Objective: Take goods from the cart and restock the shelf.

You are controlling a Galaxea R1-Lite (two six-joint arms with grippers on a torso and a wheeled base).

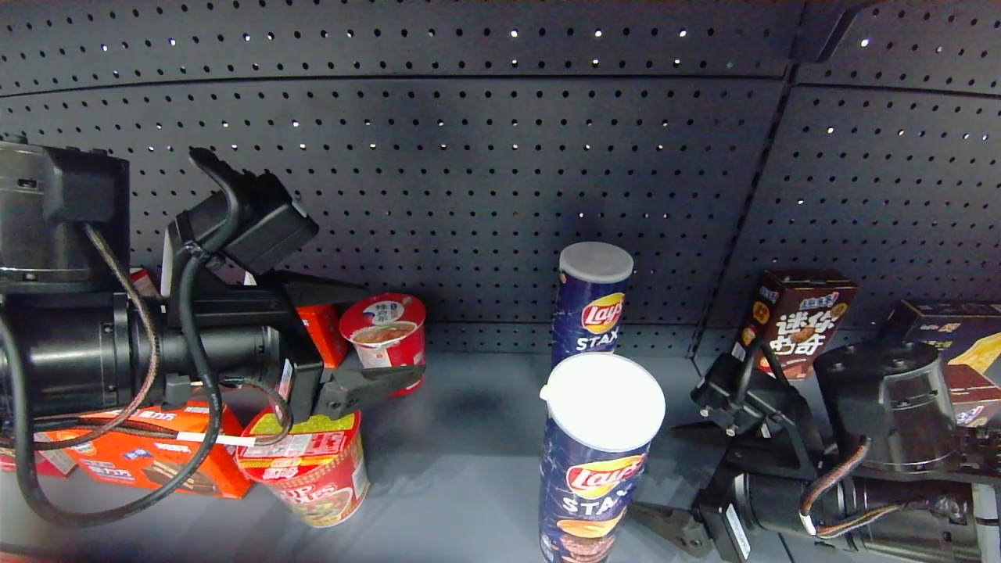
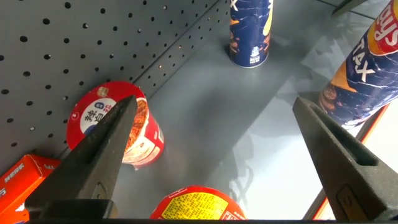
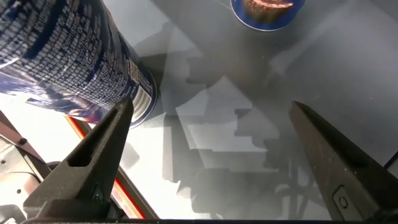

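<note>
The shelf point(image 1: 469, 438) is grey, with a dark pegboard point(image 1: 469, 180) behind it. Two tall blue cans stand upright on it, one behind the other and apart. The front can point(image 1: 594, 469) is at the shelf's front edge, and the rear can point(image 1: 590, 305) is close to the pegboard. Both have pale lids.

On the robot's left stand two red cups. The rear cup point(image 1: 375, 313) is near the pegboard, and the front cup point(image 1: 313, 469) is nearer the edge, just beside an orange box point(image 1: 156, 457) that lies flat. On the right, a brown box point(image 1: 794, 320) stands upright near the back, and a dark box point(image 1: 958, 352) is beside it.

The left gripper point(image 1: 395, 332) hangs above the front cup with its fingers spread wide, gripping nothing. In the left wrist view the gripper point(image 2: 214, 102) frames bare shelf floor, with the front cup's lid point(image 2: 196, 205) low between the fingers. One finger point(image 2: 93, 168) crosses in front of the rear cup point(image 2: 118, 130); whether they touch I cannot tell. Both cans point(image 2: 249, 31) point(image 2: 367, 68) show beyond.

The right gripper point(image 1: 657, 469) sits low over the shelf, just right of the front can, also spread and empty. In the right wrist view its gripper point(image 3: 211, 107) opens over bare floor, with the front can point(image 3: 68, 56) just beside one finger point(image 3: 93, 162). Contact there is unclear. The rear can's base point(image 3: 267, 9) lies farther off
</note>
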